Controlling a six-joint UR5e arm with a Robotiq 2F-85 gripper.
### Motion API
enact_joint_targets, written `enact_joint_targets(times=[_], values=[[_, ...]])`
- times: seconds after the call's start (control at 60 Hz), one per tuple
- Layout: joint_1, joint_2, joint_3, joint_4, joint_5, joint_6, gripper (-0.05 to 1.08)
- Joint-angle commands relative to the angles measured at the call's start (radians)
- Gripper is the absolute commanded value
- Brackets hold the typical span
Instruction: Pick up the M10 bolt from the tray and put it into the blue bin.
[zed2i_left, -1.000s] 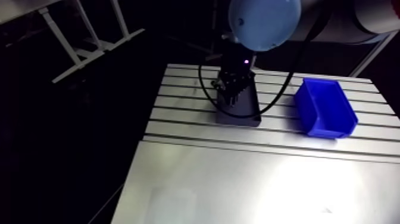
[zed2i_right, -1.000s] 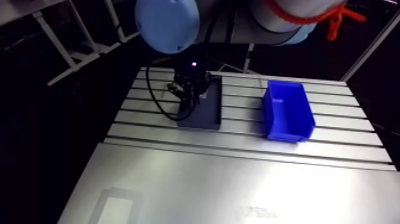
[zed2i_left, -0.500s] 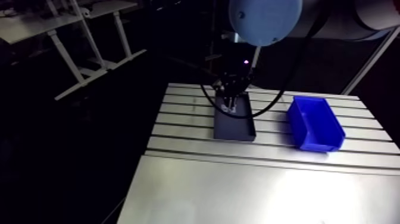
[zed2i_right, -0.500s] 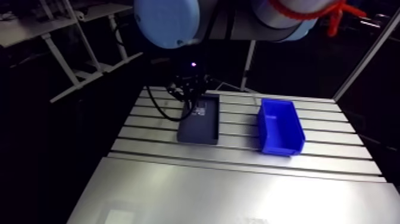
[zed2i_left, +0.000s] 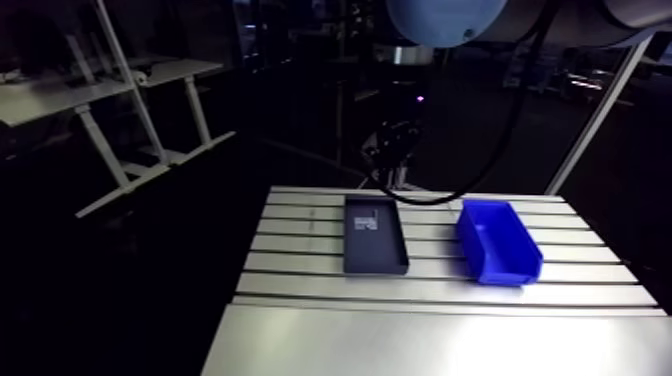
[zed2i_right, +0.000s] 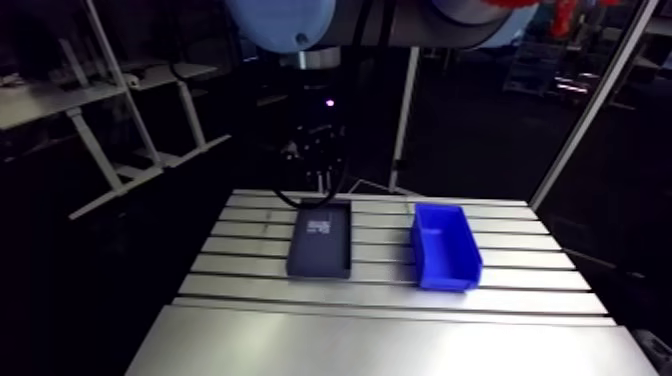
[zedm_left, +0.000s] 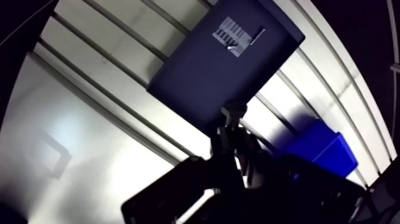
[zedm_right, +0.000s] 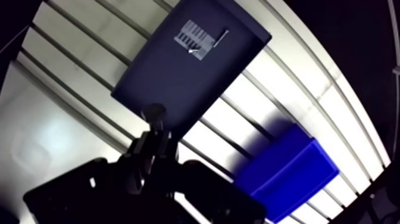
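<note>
**M10 bolt** (zedm_right: 156, 114): dark, with a rounded head on a short shank. It is held at the tips of the jaws and sticks out ahead of them, head foremost. It is raised clear of the tray and touches nothing else.

**Jaws**: closed on the bolt's shank, with only the shank's width between the fingers. In the arm view they hang high over the far edge of the table, beyond the far end of the tray.

**Tray** (zedm_left: 202, 77): dark, shallow and rectangular, lying flat on the slotted part of the table (zed2i_left: 440, 340). At its far end there is a pale striped marking (zedm_right: 193, 37) with a thin bright sliver (zedm_right: 221, 39) just beside it. What the sliver is cannot be made out.

**Blue bin** (zed2i_left: 498, 240): open-topped, to the right of the tray and apart from it, with bare slotted table between them. Its inside is in shadow.

**Hidden or unclear**: in the wrist view the dark gripper body covers the lower part of the shank, so the exact contact with the finger pads cannot be seen.

**View differences**: only the wrist view shows the bolt and the grip on it; in the arm view the jaws are a small dark shape and the bolt cannot be picked out. Only the arm view shows how high the jaws are above the table.
</note>
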Motion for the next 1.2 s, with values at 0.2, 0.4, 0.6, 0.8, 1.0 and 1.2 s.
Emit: enact_joint_targets(times=[0.2,0.4,0.6,0.8,1.0,1.2], values=[[-0.181,-0.105,-0.043,0.15,-0.002,-0.509,1.07],[-0.309,-0.124,-0.055,0.2,-0.007,-0.796,1.07],[-0.391,-0.124,-0.048,0.203,-0.011,-1.015,1.07],[-0.442,-0.117,-0.04,0.197,-0.002,-1.156,1.07],[-0.459,-0.086,-0.035,0.186,-0.008,-1.195,1.07],[-0.474,-0.056,-0.026,0.156,-0.008,-1.202,1.07]])
